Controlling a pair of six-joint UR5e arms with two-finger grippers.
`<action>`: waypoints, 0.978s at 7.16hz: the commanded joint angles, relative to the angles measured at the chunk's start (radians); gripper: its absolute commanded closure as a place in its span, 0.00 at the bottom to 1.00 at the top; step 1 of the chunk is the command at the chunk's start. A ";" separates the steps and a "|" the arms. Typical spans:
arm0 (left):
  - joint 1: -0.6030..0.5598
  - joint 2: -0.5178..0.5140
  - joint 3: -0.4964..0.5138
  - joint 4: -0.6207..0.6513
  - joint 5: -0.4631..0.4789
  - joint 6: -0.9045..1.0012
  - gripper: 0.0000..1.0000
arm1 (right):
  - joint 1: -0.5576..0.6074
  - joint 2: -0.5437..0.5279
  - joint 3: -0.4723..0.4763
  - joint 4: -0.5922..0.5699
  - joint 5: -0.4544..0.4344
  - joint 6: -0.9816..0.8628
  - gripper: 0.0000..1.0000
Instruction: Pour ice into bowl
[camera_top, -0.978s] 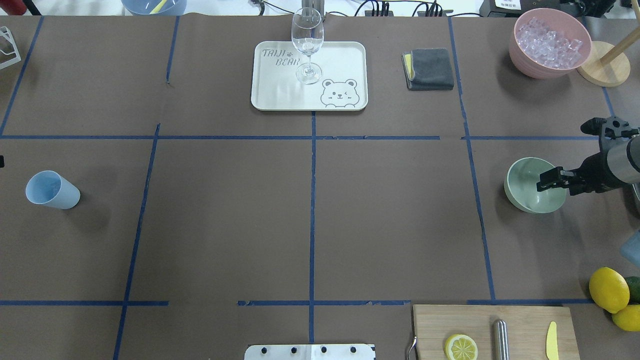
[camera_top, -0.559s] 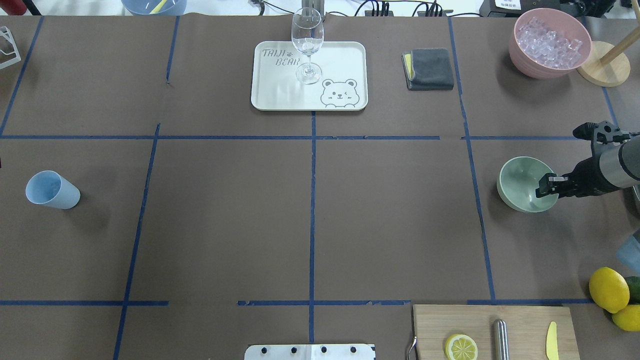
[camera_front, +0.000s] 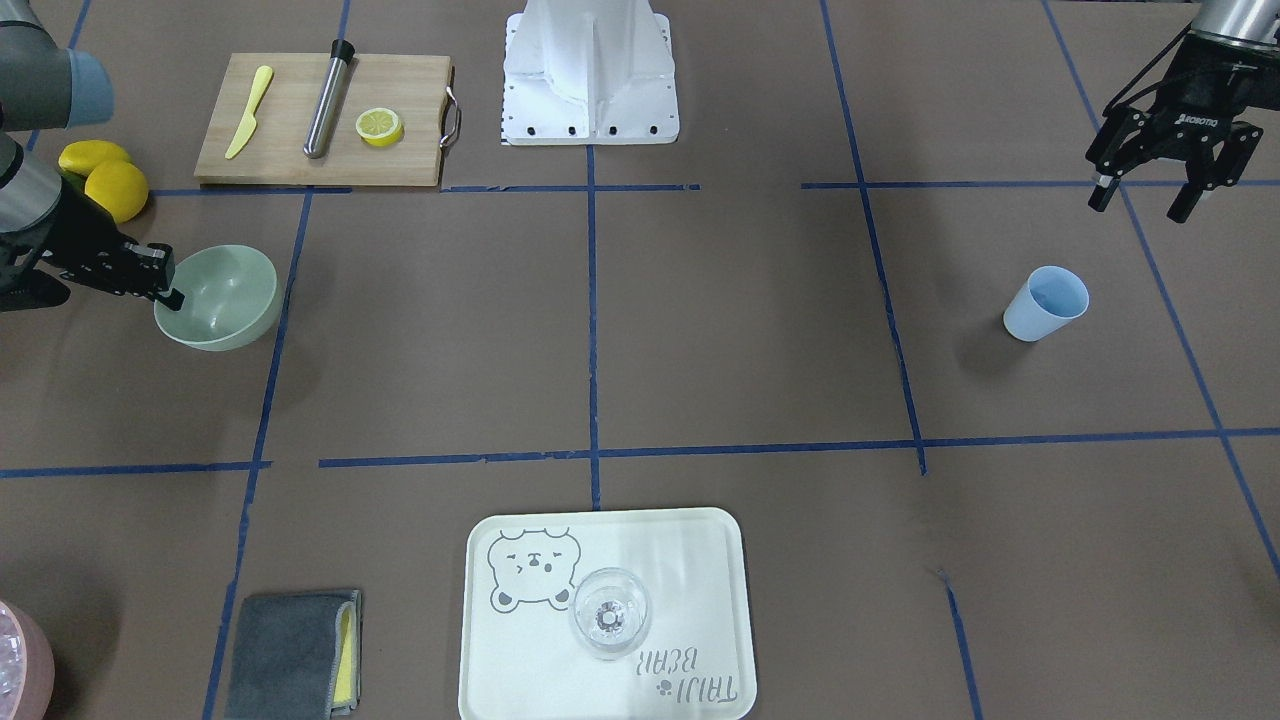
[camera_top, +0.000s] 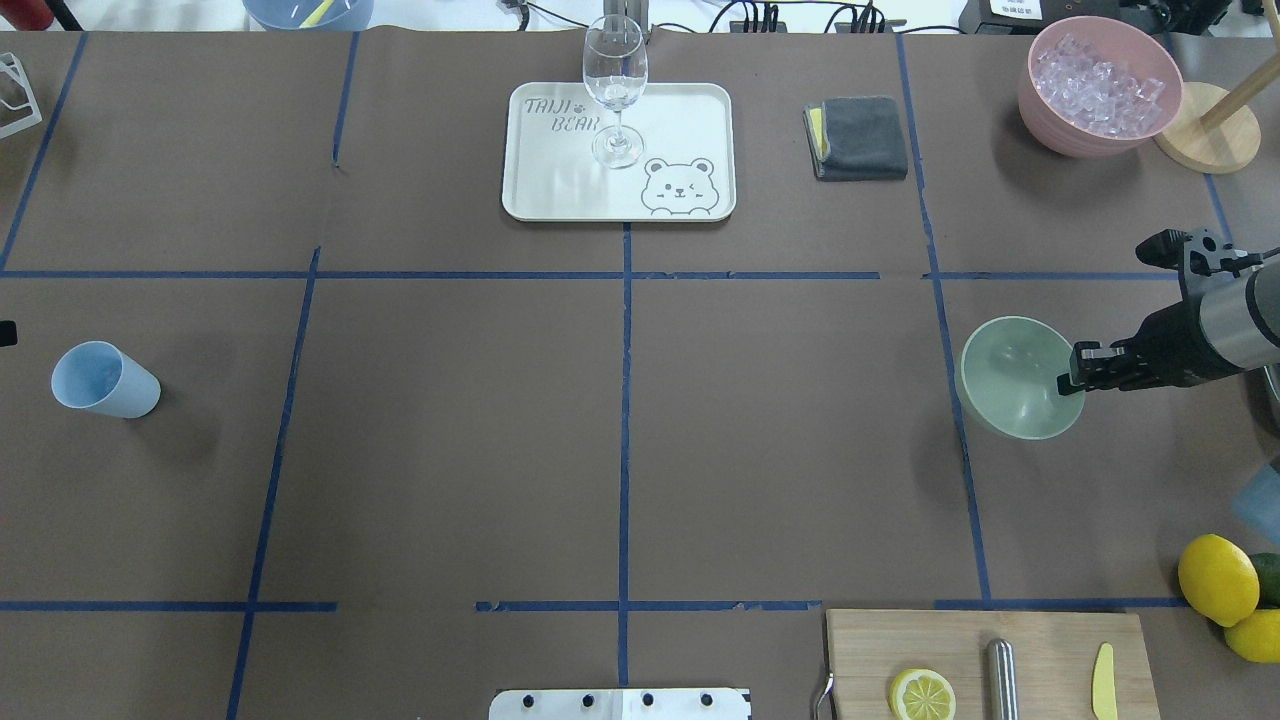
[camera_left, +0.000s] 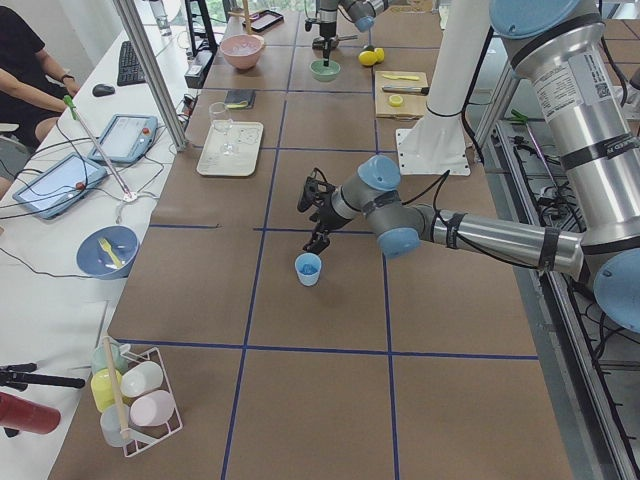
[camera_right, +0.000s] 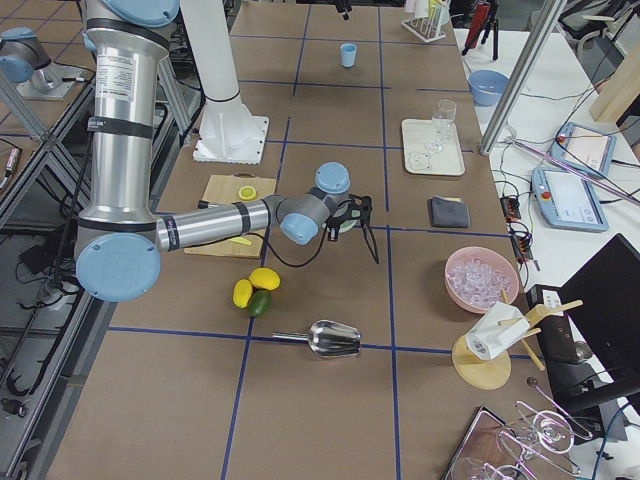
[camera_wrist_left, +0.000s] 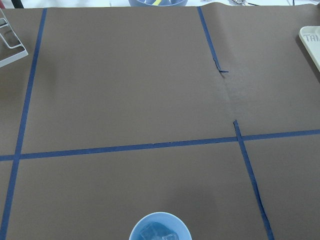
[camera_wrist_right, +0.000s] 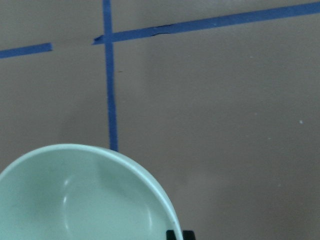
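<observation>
The pale mint-green bowl (camera_top: 1012, 375) hangs slightly tilted just above the table at the right; it also shows in the front view (camera_front: 222, 295) and the right wrist view (camera_wrist_right: 75, 200). My right gripper (camera_top: 1075, 380) is shut on its right rim. The bowl is empty. A few clear ice cubes (camera_wrist_left: 159, 233) lie inside the light blue cup (camera_top: 100, 380), which stands at the far left. My left gripper (camera_front: 1148, 197) is open and empty, hovering behind the cup (camera_front: 1045, 303), apart from it.
A pink bowl (camera_top: 1045, 115) heaped with ice stands at the back right. A tray (camera_top: 690, 120) holds a stemmed glass (camera_top: 615, 85). A grey cloth (camera_top: 860, 138) lies beside it. A cutting board (camera_top: 1050, 640) with a lemon half, and whole lemons (camera_top: 1215, 578), are at the front right.
My right gripper closed on the bowl's rim, then carried the bowl left toward the table's middle and a little up. The cup has not moved.
</observation>
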 joint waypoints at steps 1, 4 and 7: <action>0.122 0.024 -0.010 -0.002 0.155 -0.044 0.01 | -0.005 0.146 0.063 -0.112 0.037 0.142 1.00; 0.271 0.123 -0.009 -0.117 0.353 -0.108 0.01 | -0.230 0.522 0.077 -0.450 -0.119 0.350 1.00; 0.515 0.140 0.017 -0.114 0.656 -0.341 0.01 | -0.401 0.766 -0.056 -0.556 -0.288 0.474 1.00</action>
